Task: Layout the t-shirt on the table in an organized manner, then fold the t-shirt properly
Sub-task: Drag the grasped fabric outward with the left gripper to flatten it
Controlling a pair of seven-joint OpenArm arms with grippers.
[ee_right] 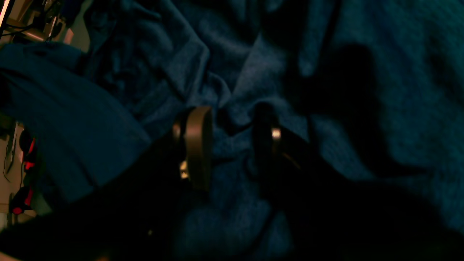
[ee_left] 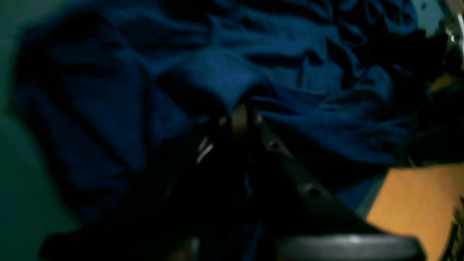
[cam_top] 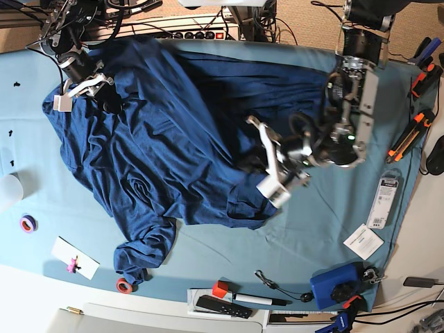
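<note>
Pale floor borders the work surface on the right, with brownish carpet beyond its far edge.

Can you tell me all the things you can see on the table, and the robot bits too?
t-shirt: one, dark navy, crumpled across the middle of the table.
table: one, covered in light teal cloth.
tape rolls: two, one purple at the base view's left edge, one red near the shirt's sleeve.
white card: one, lower left.
blue box: one, lower right.
white packets: two, right side.
orange-handled tools: several, right edge.
left end effector: one, black, shut on a fold of the t-shirt.
right end effector: one, black, fingers either side of a bunch of shirt fabric.
</note>
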